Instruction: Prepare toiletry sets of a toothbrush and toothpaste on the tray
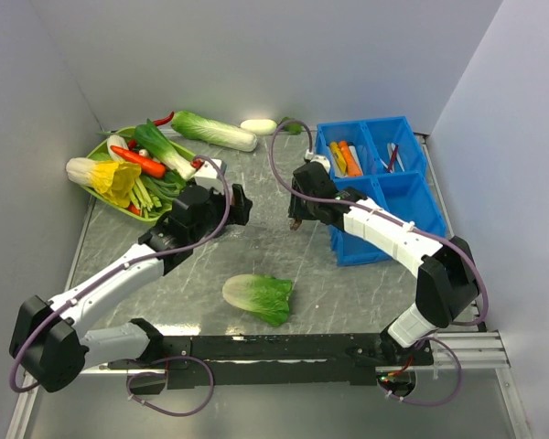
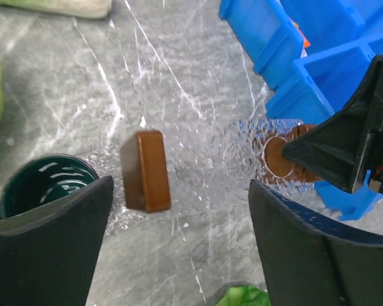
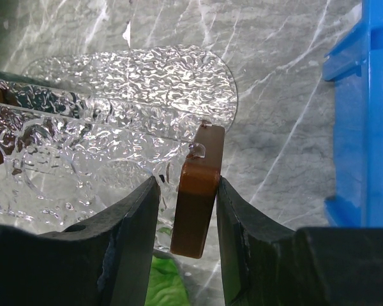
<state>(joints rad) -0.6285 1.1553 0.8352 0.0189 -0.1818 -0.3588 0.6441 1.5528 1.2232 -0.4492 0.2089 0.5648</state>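
Note:
A clear textured tray (image 3: 134, 83) with brown wooden end handles lies on the marble table between my two grippers. My right gripper (image 3: 188, 185) is shut on one brown handle (image 3: 198, 191), beside the blue bin. My left gripper (image 2: 179, 191) stands open, and the other brown handle (image 2: 147, 171) lies free just beyond its fingertips. From above, the left gripper (image 1: 241, 206) and the right gripper (image 1: 296, 219) face each other. The yellow and orange toothpaste tubes (image 1: 343, 157) lie in the bin's back left compartment. The thin toothbrush sticks (image 1: 392, 157) lie in the compartment to their right.
The blue compartment bin (image 1: 412, 197) stands at the right. A green basket (image 1: 105, 146) of vegetables sits at the back left, a long cabbage (image 1: 213, 130) behind it. A bok choy (image 1: 258, 299) lies near the front. A dark green cup (image 2: 41, 182) stands by my left finger.

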